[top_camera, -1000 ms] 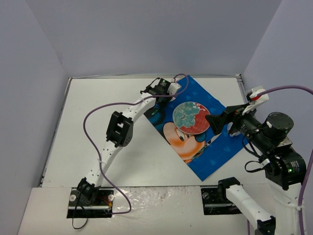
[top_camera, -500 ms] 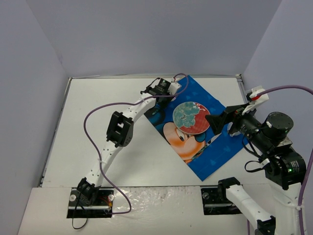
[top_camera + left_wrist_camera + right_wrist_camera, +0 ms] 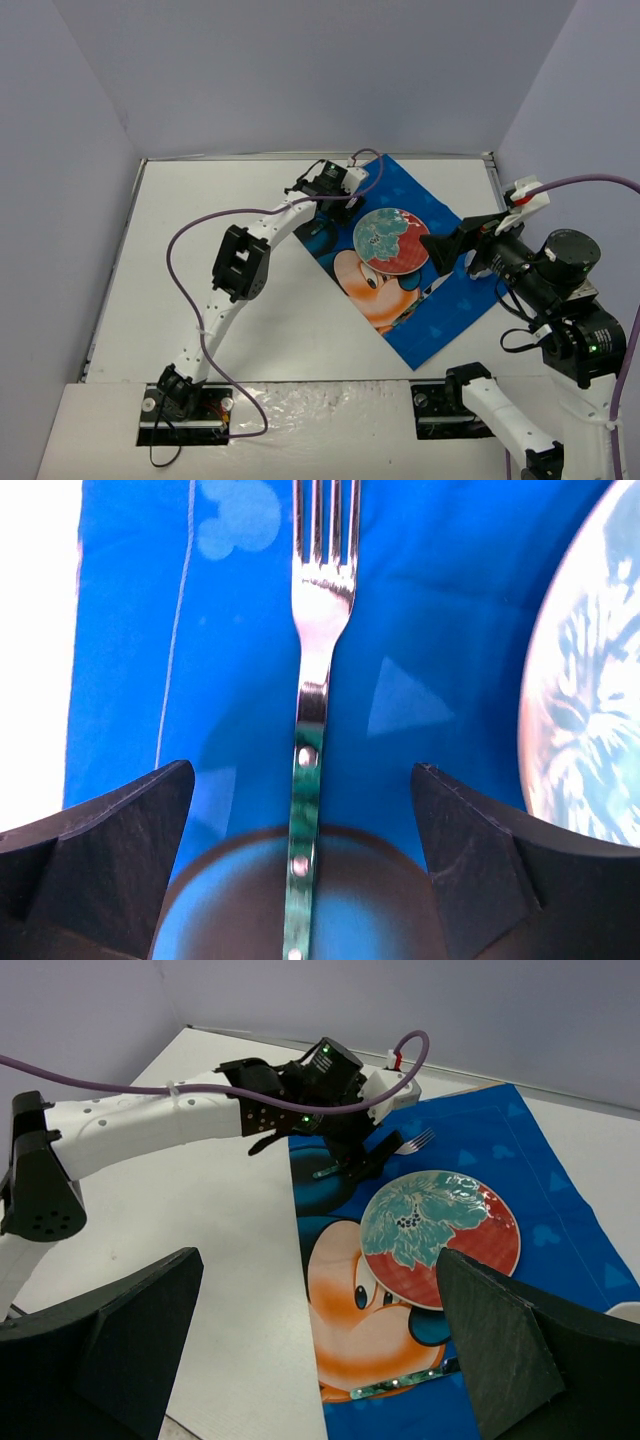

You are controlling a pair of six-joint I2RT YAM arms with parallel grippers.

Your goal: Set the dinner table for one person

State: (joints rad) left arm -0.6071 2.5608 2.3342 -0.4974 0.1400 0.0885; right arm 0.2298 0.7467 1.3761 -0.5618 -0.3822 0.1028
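Two grippers stood with fingers apart: the left gripper (image 3: 302, 780) straddled the fork (image 3: 322, 590), which lay flat on the placemat (image 3: 440, 320) just beside the plate (image 3: 391, 240), touching neither finger; the right gripper (image 3: 318, 1270) hung near the plate's opposite side, holding nothing. Placemat lay skewed on the dinner table (image 3: 200, 200), toward its right rear. Risk: a low or sideways withdrawal could let a finger drag the fork crooked or against the plate

No legible text anywhere (the placemat (image 3: 450, 305) bears only cartoon art).
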